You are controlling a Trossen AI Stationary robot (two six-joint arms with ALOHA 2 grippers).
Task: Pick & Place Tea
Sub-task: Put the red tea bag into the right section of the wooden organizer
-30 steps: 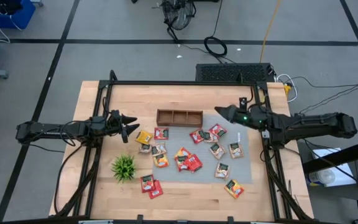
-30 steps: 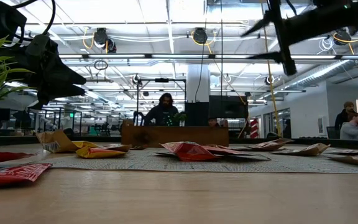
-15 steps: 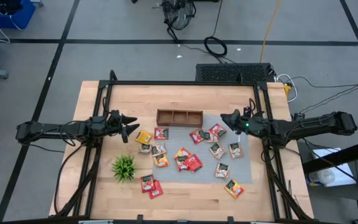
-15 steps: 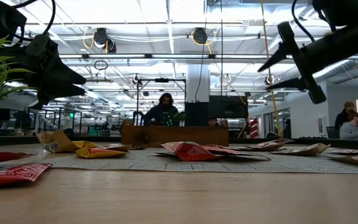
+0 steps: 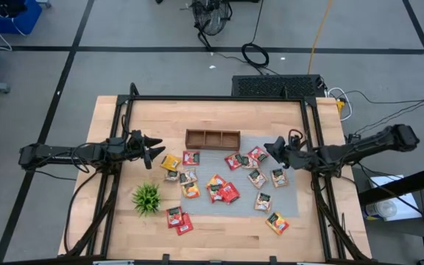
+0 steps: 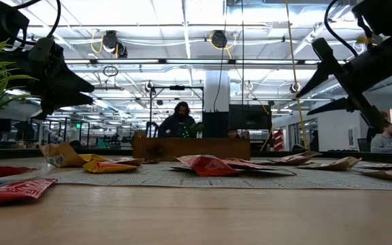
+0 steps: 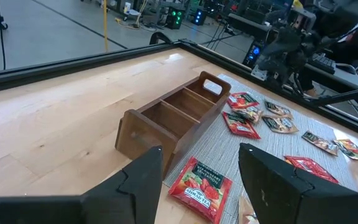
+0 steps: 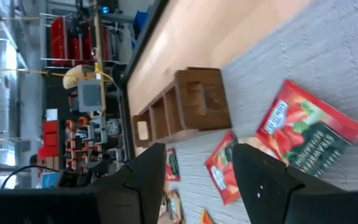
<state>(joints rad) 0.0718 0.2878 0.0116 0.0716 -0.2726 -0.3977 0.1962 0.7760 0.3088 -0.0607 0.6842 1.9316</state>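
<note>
We see our right gripper (image 5: 274, 146) w/ fingers apart, holding nothing, poised above the scattered red, orange and grey-brown tea packets (image 5: 256, 178) on the grey woven mat (image 5: 291, 202), probably lining up a pick. Left gripper (image 5: 156, 146), also parted and empty, waits near the three-compartment wooden tray (image 5: 212, 138).

Open workshop hall, grey floor, bright ceiling lighting.

Grey floor (image 5: 160, 70) marked with dark lines; a coiled black cable (image 5: 255, 54) and a yellow cable (image 5: 317, 33) lie on it, blue bins (image 5: 6, 16) at one corner. Wooden worktop (image 5: 219, 110) in a black frame (image 5: 212, 99). Low view: ceiling light strips (image 6: 182, 62), round fixtures (image 6: 218, 39), a white column (image 6: 217, 92), people seated at desks (image 6: 177, 121).
</note>
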